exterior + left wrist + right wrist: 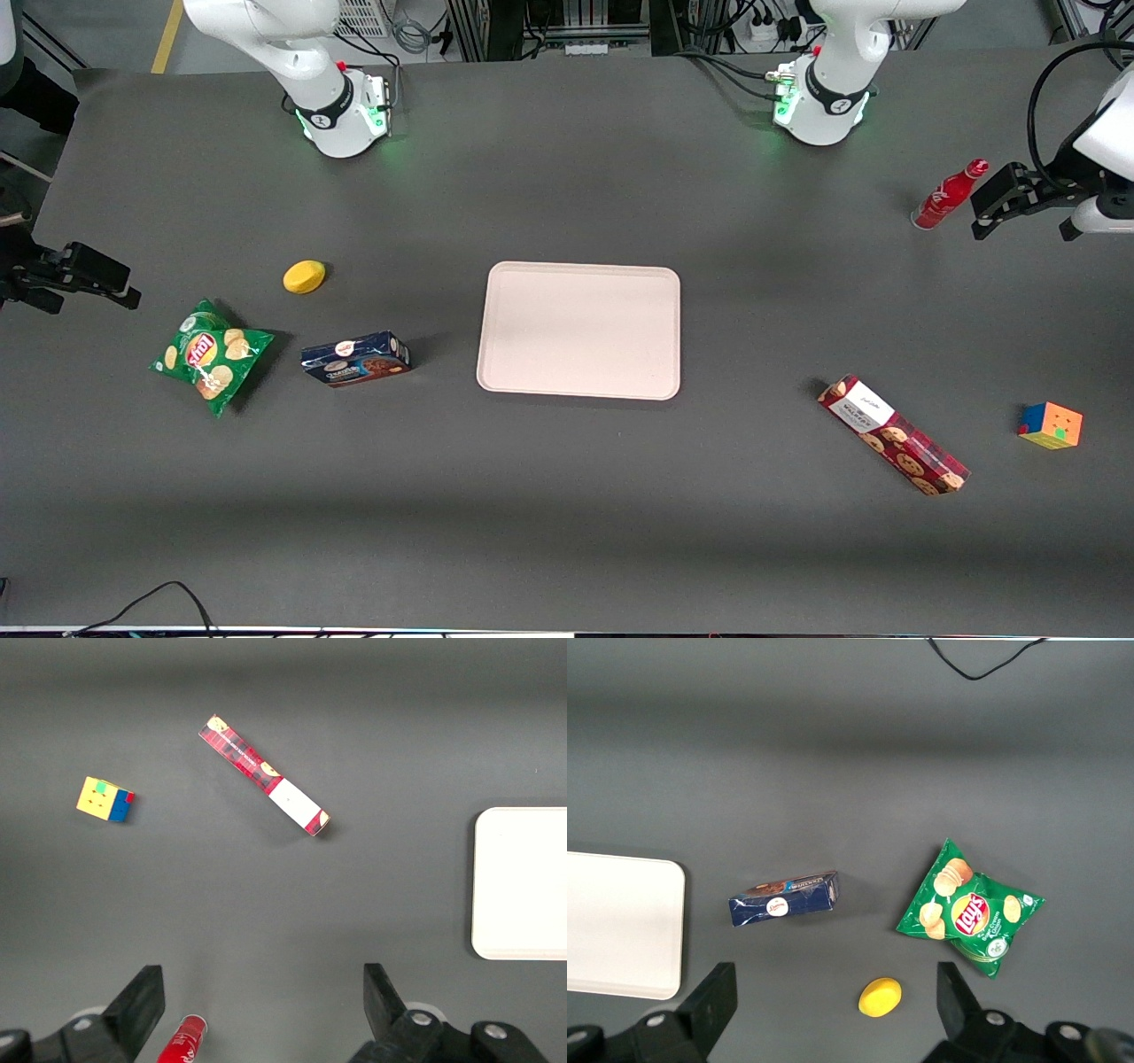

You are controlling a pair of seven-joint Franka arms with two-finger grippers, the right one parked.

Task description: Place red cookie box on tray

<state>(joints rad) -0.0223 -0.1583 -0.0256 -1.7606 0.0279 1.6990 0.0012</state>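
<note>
Front view: my gripper (pixel 982 219) hangs above the working arm's end of the gray tabletop (pixel 567 514), just beside the red bottle (pixel 948 195). The red cookie box (pixel 893 434) lies flat and slantwise, nearer the camera, between the tray (pixel 580 330) and a colored cube (pixel 1051 425) — touching neither.

Left wrist view: my fingers (pixel 142 1001) stand wide apart with nothing between them, the red cookie box (pixel 264 774) well clear of the tray (pixel 521 882).

Right wrist view: chips bag (pixel 970 908), blue cookie box (pixel 783 898), yellow lemon (pixel 881 997).
</note>
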